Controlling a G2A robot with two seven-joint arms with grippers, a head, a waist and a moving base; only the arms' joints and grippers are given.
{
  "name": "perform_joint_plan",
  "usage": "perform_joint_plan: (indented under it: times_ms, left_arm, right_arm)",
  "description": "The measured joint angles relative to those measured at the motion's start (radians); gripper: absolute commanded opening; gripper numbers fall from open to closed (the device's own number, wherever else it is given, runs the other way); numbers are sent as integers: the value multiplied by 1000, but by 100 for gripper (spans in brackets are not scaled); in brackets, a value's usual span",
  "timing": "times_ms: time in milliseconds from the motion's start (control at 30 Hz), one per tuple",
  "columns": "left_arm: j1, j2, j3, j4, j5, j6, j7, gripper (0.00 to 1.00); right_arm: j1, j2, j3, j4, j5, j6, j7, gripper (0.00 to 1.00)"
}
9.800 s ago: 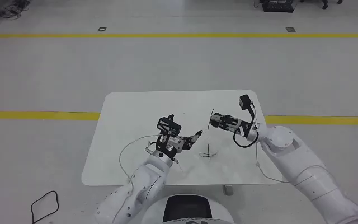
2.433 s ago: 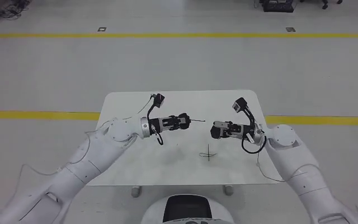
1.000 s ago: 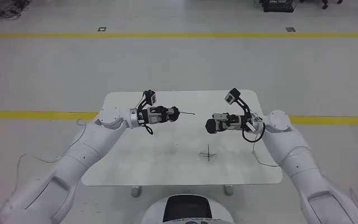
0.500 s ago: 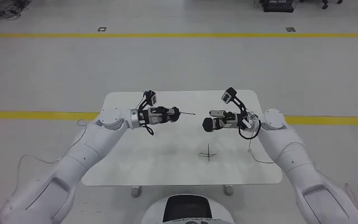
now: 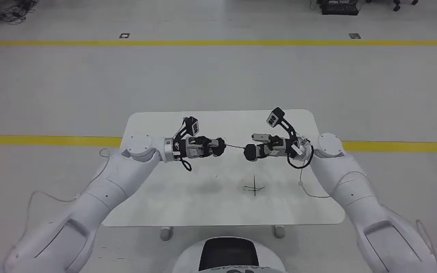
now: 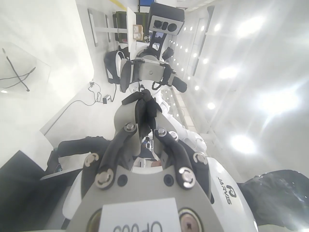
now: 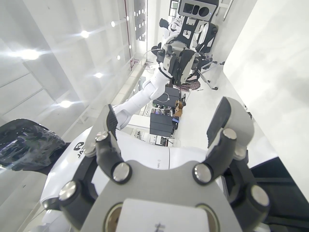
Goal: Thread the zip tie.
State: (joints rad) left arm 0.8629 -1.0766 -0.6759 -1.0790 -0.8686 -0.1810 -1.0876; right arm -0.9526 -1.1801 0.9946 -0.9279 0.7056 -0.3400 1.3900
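Above table (image 5: 157, 198) centre: left gripper (image 5: 219, 145) pinched shut on tie (image 5: 234, 147), tail pointing at right gripper (image 5: 250, 153), which is spread wide. Tie likely light, springy, slick; best taken near the tip.

Overall: bright, even light falls on the table (image 5: 287, 205) and the floor (image 5: 218, 75) in the top view.
Source: rows of ceiling lamps (image 6: 243, 143), visible from both wrists.
Glare: the lamps flare into streaks and wash the ceiling (image 6: 265, 49) white. There are similar starbursts (image 7: 29, 54) in the right wrist view.
Distortion: in the wrist views, straight lines fan out and bend toward the corners.
Contrast: the left gripper (image 6: 144, 97) looks dark against the bright room.
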Motion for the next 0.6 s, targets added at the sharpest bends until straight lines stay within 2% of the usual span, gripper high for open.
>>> perform_joint_plan:
  times_ms: [100,600]
  left_arm:
    - [-2,-5,1,3,1,3,-3,0]
    - [-3,-27,-3,37,-8,25,-10,0]
  right_arm:
    - [-3,-3,0,5,3,0,0,49]
    - [-29,-7,28,-6,-12,0,0,34]
